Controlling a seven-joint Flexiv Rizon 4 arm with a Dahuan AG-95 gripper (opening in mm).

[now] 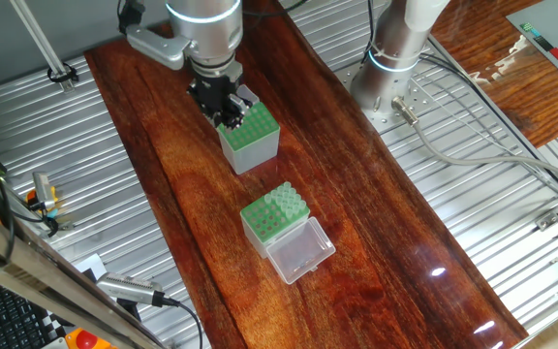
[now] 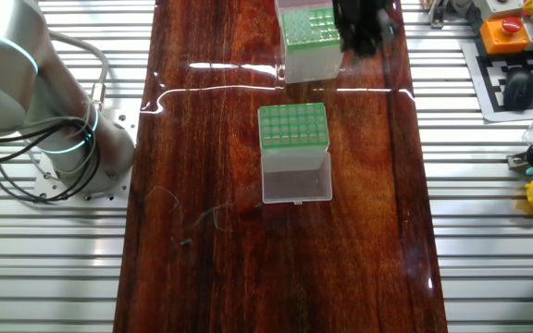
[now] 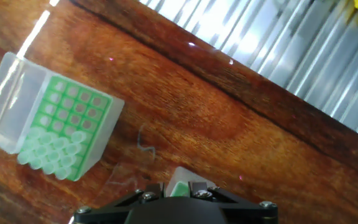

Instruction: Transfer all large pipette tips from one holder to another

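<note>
The black two-finger gripper (image 1: pixel 229 114) hangs over one corner of the tall box with grey see-through sides and a green top full of holes (image 1: pixel 250 136), well above its top. The jaws are a little apart. Near it on the brown wooden table (image 1: pixel 356 213) sits the short green-topped box (image 1: pixel 273 219) with its big clear lid (image 1: pixel 301 249) lying open. A bunch of pale greenish pipette tips (image 3: pixel 51 152) stands in the short box, along one side.

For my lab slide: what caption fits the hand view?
Hand view past the pincer to the lidded box, pipette tips filling one end.
</note>
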